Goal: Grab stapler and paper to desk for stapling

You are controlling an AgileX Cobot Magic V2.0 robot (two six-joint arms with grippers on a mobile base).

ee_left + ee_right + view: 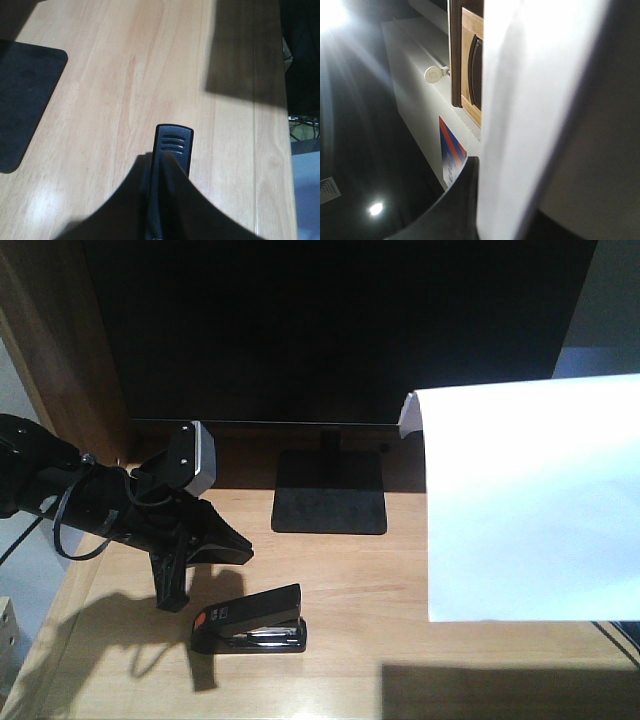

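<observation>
The black stapler [250, 620], with an orange-red patch at its left end, lies on the light wood desk [400, 640]. My left gripper [235, 552] hovers just above it and slightly behind, apart from it. In the left wrist view its fingers [125, 210] meet with only a thin dark seam, and the stapler's ribbed end [174, 142] pokes out beyond them. The white paper [520, 500] hangs in the air over the desk's right side. My right gripper [492, 200] is shut on the paper [530, 100]; one dark finger [460, 205] shows, the other is hidden.
A large dark monitor [330, 330] stands at the back on a black square base [330, 495], also the black base [25, 100] in the left wrist view. A brown wooden side panel [60, 350] rises at the left. The desk edge [287, 150] drops off.
</observation>
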